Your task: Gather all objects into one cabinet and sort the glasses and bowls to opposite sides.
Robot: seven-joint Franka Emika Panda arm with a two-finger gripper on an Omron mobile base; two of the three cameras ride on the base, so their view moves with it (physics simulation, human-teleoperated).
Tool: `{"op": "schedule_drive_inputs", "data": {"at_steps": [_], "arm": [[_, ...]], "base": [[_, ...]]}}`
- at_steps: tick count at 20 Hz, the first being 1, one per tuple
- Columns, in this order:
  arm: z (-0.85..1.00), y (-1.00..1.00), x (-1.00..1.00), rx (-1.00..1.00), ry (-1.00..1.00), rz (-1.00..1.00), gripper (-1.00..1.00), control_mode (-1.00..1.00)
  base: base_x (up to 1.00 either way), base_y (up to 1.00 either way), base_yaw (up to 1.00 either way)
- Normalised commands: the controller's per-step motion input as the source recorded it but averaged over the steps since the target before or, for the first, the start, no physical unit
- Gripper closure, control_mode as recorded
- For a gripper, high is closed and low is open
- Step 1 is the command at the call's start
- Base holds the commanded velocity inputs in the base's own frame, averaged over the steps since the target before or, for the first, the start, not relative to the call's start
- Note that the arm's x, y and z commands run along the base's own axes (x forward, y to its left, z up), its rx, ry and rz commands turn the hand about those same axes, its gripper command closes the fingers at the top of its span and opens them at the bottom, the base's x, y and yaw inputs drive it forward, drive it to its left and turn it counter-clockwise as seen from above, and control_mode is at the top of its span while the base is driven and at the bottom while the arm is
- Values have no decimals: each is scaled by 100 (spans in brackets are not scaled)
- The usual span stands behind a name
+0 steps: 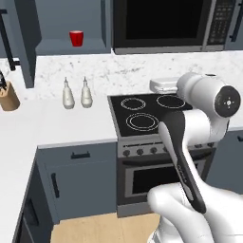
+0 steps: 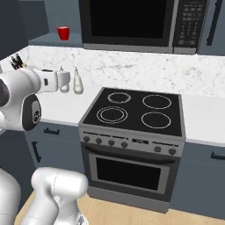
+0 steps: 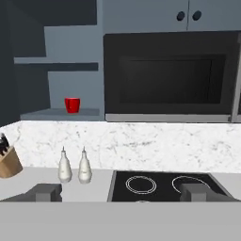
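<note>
One of the glasses, a glossy red cup (image 1: pixel 76 38) (image 2: pixel 63 33) (image 3: pixel 72 105), stands upright on the lower shelf of the open slate-blue wall cabinet (image 1: pixel 71 47) (image 2: pixel 50 40) (image 3: pixel 56 113), left of the microwave. In the hand view my gripper (image 3: pixel 122 193) is open, its two dark fingertips (image 3: pixel 45 192) far apart with nothing between them. It hovers in front of the stove's left side, well short of and below the cup, facing the back wall. The bowls are out of view.
A black microwave (image 1: pixel 161 23) (image 3: pixel 169 77) hangs right of the cabinet over a four-ring stove (image 1: pixel 142 114) (image 2: pixel 136 112). Two white bottles (image 1: pixel 76 94) (image 3: pixel 74 167) and a knife block (image 1: pixel 8 97) (image 3: pixel 8 162) stand on the white counter (image 1: pixel 71 126). The cabinet door (image 1: pixel 23 42) stands open at left.
</note>
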Motion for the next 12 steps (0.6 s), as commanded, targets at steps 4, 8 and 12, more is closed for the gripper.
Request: {"op": "schedule_drive_inputs", "data": {"at_steps": [4,8,12], "arm": [[0,0,0,0,0,0,-100,100],[0,0,0,0,0,0,-100,100],[0,0,0,0,0,0,-100,100]], "base": [[82,24,0],[5,4,0],[24,46,3]]}}
